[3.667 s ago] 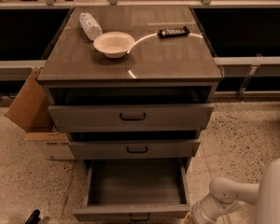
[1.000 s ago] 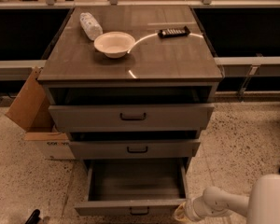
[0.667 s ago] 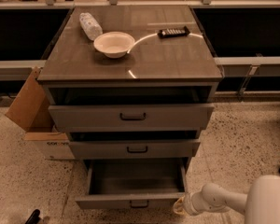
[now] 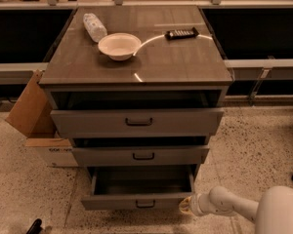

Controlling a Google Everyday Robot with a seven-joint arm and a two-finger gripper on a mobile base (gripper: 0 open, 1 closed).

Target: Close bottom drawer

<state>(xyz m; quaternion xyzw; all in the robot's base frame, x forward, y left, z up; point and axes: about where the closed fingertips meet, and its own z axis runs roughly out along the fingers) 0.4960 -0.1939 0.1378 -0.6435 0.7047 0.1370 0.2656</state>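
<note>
The gripper point(image 4: 185, 206) hangs low near the floor. The bottom drawer point(image 4: 139, 202) is just to its left, front corner right beside it, pulled partly out. Can't tell its grip state.

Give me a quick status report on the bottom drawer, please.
Gripper low, at the right end of the bottom drawer front. Drawer partly pulled out, not yet shut. Nothing seen inside to block it.

Single camera is looking down from above and in front of the cabinet point(image 4: 176, 62), facing its front, mid-range; gripper point(image 4: 185, 206) is sitting by the cabinet's lower right front corner.
</note>
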